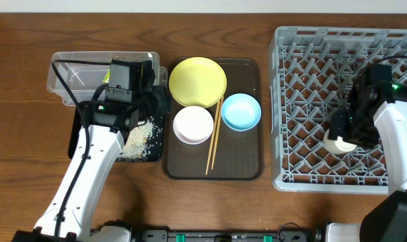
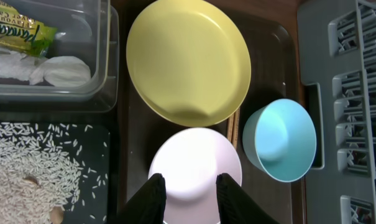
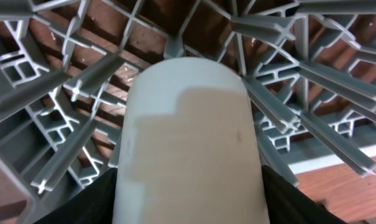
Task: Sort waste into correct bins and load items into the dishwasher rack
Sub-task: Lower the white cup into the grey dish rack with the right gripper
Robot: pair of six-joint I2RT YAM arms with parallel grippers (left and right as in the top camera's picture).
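In the dishwasher rack [image 1: 324, 32], I'm seating the small white cup [image 3: 188, 124].
Right gripper [image 3: 191, 202] is clasping it; left gripper [image 2: 192, 199] is hanging parted, empty; a gentle release probably comes next.

Snack wrapper [image 2: 18, 32]: you get only a piece, cut by the left wrist view's top and left edges.
Clear tub [image 1: 67, 72]: the left arm [image 1: 99, 151] covers its right end.
Black tray [image 1: 161, 136]: mostly under that arm.
Rice grains [image 2: 26, 168]: too small for you to count.
Chopsticks [image 2: 233, 127]: just a sliver shows in the left wrist view.
White cup [image 3: 191, 143]: its near end is cut off, and overhead the right gripper [image 1: 343, 131] hides most of it.
Dishwasher rack [image 1: 290, 101]: its right side runs out of your overhead view.
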